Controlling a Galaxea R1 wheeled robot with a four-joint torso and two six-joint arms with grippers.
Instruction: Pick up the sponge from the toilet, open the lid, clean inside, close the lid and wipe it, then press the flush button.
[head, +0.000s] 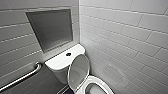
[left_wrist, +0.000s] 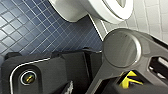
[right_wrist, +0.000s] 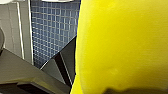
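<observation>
tiled corner, toilet (head: 61, 63) with lid (head: 79, 70) up, sponge (right_wrist: 122, 45)

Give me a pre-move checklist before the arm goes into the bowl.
1. Lid up: ok. The lid stands raised beside the tank.
2. Sponge off the toilet: ok. The sponge sits close to the right wrist camera, with floor tiles behind it.
3. Grip on the sponge secure: cannot tell.
4. Bowl opening free: cannot tell. The bowl is cut off at the head view's lower edge.
5. Flush button uncovered for later: ok. The flush button shows bare on the tank top.
</observation>
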